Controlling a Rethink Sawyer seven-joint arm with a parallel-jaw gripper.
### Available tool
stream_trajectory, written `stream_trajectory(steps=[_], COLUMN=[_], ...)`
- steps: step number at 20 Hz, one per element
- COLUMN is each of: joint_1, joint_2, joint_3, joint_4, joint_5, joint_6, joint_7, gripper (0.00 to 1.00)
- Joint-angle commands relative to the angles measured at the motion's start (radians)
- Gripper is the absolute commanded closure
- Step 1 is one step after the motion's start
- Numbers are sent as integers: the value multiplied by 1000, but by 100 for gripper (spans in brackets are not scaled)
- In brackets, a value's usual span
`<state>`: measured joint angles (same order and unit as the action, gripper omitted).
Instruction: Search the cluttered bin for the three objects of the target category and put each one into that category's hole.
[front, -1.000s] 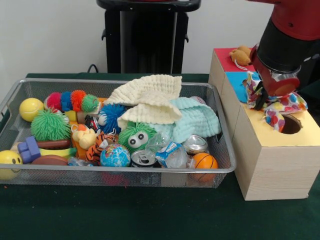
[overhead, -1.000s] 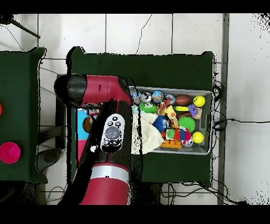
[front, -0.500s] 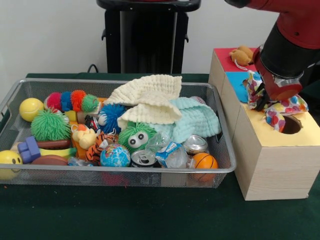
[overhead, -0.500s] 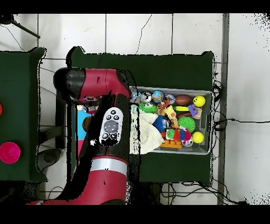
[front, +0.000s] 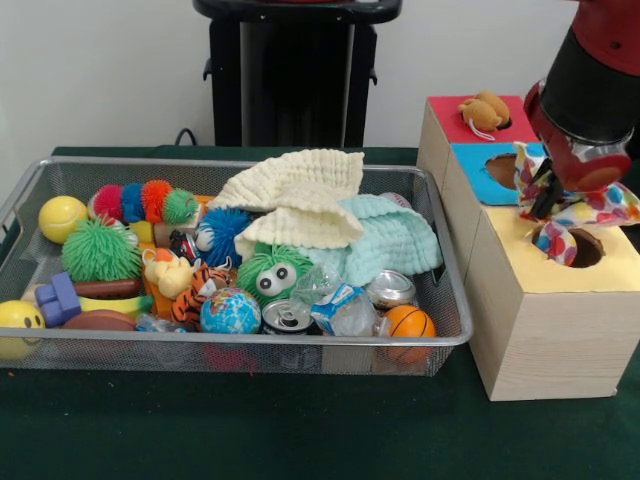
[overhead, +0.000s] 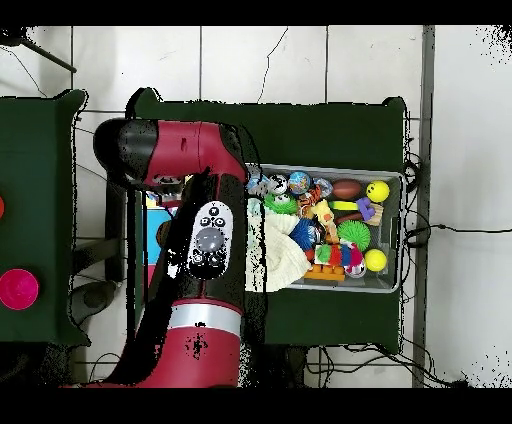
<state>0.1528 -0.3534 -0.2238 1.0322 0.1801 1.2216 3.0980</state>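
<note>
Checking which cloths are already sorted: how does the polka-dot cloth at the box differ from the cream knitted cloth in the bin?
The polka-dot cloth is thin, white with coloured dots; the cream knitted cloth is thick, ribbed and plain. The polka-dot cloth hangs from the tool over the hole in the yellow top, partly inside; the cream knitted cloth lies draped over the toys in the wire bin, untouched. Both are soft fabric pieces.

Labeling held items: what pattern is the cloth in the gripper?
The cloth is white with multicoloured polka dots, hanging over the yellow section's hole; front view shows it best.
</note>
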Motion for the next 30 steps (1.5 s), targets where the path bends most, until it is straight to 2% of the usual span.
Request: stream_trajectory(steps=[1, 6, 8, 11, 14, 23, 30], joint_1=[-14, 28, 32, 30, 28, 14, -5], joint_2=[-111, -251, -277, -258, -209, -126, -108], joint_3=[21, 2, -2, 9, 14, 9, 11], joint_4=[128, 245, 287, 339, 338, 282, 303], joint_5=[39, 53, 53, 47, 27, -7, -24], joint_6=[-78, -52, -73, -171, -240, -266, -323], joint_7=[106, 96, 82, 74, 83, 71, 24], gripper=[100, 100, 100, 100, 100, 100, 100])
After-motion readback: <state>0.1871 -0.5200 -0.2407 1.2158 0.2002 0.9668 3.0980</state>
